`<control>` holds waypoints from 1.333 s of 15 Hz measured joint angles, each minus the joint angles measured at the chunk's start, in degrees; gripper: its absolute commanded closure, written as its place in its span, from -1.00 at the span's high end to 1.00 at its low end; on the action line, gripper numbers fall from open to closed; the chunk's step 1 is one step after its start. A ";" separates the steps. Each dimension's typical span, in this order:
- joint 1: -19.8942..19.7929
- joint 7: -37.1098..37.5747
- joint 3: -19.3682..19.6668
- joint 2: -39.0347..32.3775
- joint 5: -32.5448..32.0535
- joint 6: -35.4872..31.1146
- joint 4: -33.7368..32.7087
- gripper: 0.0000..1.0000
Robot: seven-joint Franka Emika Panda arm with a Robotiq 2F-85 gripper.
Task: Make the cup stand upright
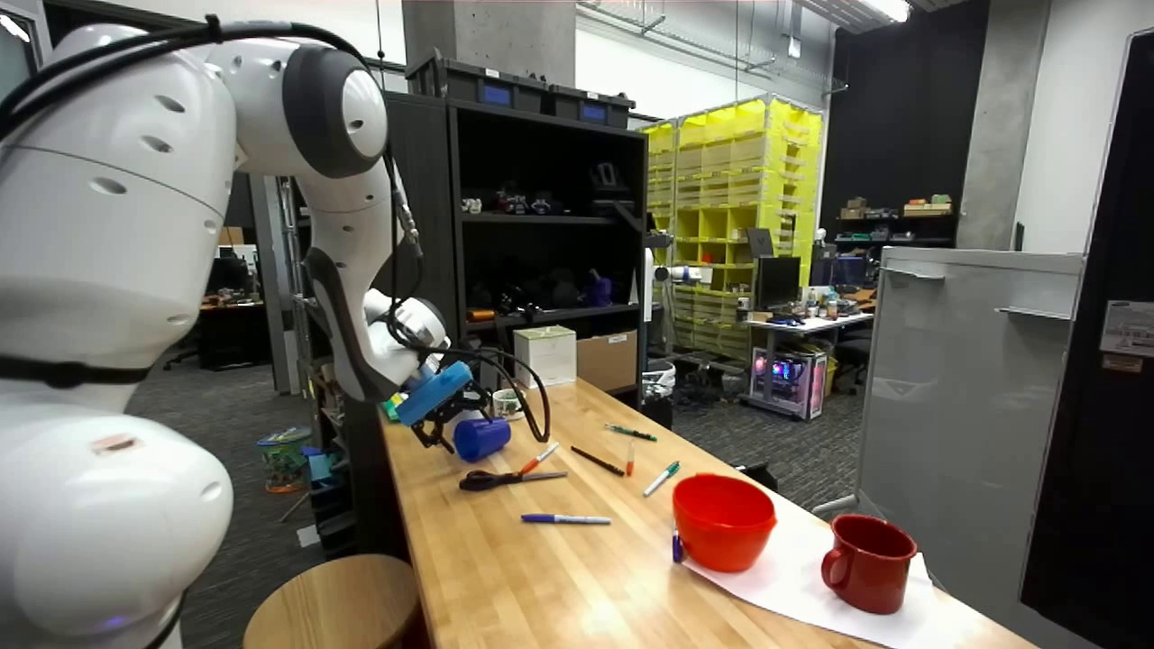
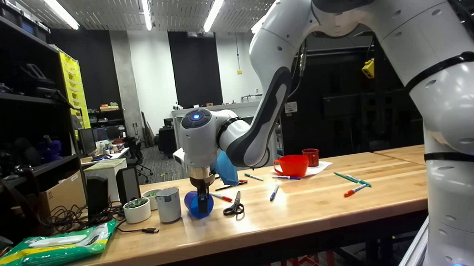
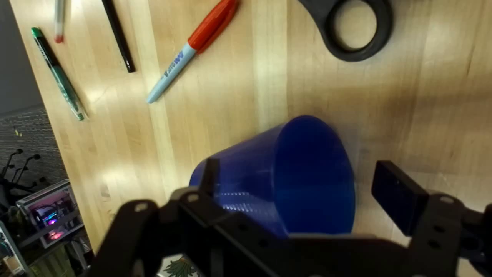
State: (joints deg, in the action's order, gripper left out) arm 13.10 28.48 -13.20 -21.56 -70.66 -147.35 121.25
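Note:
The blue cup [image 3: 315, 165] lies on its side on the wooden table, its mouth toward the right of the wrist view. It also shows in both exterior views [image 1: 485, 439] [image 2: 192, 202]. My gripper [image 3: 303, 187] is open around it. One finger overlaps the cup's closed end in the wrist view. The other finger stands beyond the mouth, with a gap of bare wood between. The gripper also shows in both exterior views, low at the cup [image 1: 460, 424] [image 2: 203, 200]. The cup's lower side is hidden behind the gripper in the wrist view.
A grey mug [image 2: 169, 208] and small potted plants [image 2: 137, 211] stand close beside the cup. Black scissors [image 3: 384, 23] and a red-capped marker [image 3: 192, 45] lie near it. A red bowl [image 1: 721, 532] and a dark red mug [image 1: 879, 572] stand farther along the table.

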 measured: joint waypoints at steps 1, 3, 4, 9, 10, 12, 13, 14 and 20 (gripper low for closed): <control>0.51 -0.17 0.45 -0.76 -0.01 0.21 -0.93 1.00; 1.44 -0.90 1.13 -1.95 -0.01 1.07 -2.58 1.00; 1.83 -1.30 1.36 -2.40 -0.01 1.76 -3.32 1.00; 3.39 -2.62 2.27 -3.19 -1.16 5.78 -5.88 1.00; 3.51 -2.74 2.36 -3.23 -1.48 6.22 -6.17 0.50; 3.55 -2.79 2.54 -3.54 -2.34 6.43 -6.67 0.39; 3.55 -2.82 2.62 -3.82 -2.64 6.43 -6.92 0.22; 3.55 -2.86 2.68 -4.18 -2.91 6.43 -7.21 0.07; 3.56 -3.33 2.73 -5.95 -3.42 6.67 -8.97 -0.80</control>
State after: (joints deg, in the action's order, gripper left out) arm 16.66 25.15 -10.47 -27.51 -74.08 -140.68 112.28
